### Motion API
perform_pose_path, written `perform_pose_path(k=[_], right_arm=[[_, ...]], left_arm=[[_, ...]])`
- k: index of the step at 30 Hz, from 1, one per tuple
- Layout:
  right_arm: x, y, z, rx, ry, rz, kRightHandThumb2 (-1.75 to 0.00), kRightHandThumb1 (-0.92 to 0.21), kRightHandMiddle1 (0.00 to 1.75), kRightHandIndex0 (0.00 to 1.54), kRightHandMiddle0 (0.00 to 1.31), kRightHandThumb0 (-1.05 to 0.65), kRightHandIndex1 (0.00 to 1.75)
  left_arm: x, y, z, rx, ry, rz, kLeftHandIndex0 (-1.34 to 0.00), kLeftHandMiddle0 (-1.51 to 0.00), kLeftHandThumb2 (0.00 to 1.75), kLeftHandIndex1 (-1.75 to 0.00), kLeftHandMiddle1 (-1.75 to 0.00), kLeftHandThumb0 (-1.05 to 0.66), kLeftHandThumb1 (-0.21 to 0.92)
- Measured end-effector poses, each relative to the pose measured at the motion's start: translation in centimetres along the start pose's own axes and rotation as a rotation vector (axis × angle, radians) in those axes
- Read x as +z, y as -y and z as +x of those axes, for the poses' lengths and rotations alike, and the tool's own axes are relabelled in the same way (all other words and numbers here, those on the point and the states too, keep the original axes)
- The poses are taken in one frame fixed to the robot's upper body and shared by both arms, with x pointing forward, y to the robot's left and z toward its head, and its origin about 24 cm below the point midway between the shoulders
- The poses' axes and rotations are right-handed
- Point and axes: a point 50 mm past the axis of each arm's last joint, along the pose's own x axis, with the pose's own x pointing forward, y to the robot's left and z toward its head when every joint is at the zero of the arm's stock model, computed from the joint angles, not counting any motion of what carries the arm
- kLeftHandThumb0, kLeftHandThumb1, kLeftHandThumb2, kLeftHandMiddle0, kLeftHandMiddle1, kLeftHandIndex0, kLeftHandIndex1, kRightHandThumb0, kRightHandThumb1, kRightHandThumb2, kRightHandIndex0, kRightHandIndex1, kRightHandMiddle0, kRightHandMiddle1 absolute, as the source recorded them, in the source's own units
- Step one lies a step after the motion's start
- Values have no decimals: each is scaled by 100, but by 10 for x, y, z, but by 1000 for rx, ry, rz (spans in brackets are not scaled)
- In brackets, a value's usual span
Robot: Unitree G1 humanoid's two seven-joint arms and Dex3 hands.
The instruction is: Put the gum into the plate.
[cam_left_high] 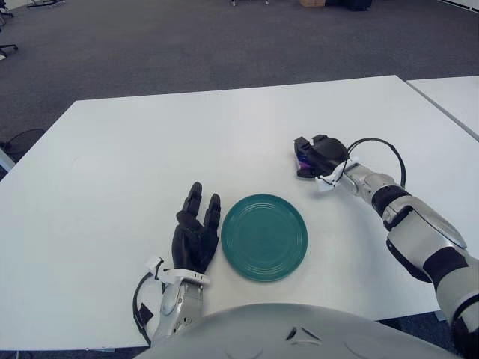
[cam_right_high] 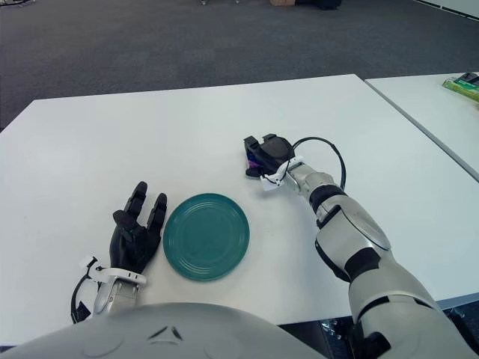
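Left eye view, right robot hand (cam_left_high: 320, 156) gripping purple gum (cam_left_high: 302, 158), round ridged teal plate (cam_left_high: 264, 237)

Bare table (cam_left_high: 247, 142) around plate (cam_left_high: 263, 237)

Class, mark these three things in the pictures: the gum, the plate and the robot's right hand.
gum (cam_left_high: 302, 158), left eye view, purple edge showing under the fingers.
plate (cam_left_high: 263, 236), left eye view, bare centre of the green dish.
right hand (cam_right_high: 268, 152), right eye view, black fingers closed on the gum.
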Motion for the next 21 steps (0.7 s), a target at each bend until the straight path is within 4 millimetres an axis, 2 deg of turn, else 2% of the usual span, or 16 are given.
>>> perform_pose_path(k=[7,11,15,21], right_arm=[[10,55,16,-132,109,-11,-58,-92,175,99,82,-46,175],[21,78,18,-182,164,-30,-54,-91,175,102,87,-45,175],[39,92,15,-200,227,-43,-57,-90,175,105,89,-45,175],[73,97,4,-155,346,-57,-69,-84,175,107,89,-45,175]], left_arm=[[1,1,0,-5,5,19,0,-2,97,-6,0,-105,92],[2,2,1,-14,12,58,0,-1,99,-5,0,-105,92],[3,3,2,-17,25,125,0,0,100,-4,0,-105,92],[5,3,2,-9,48,264,0,0,101,-1,0,-105,92]])
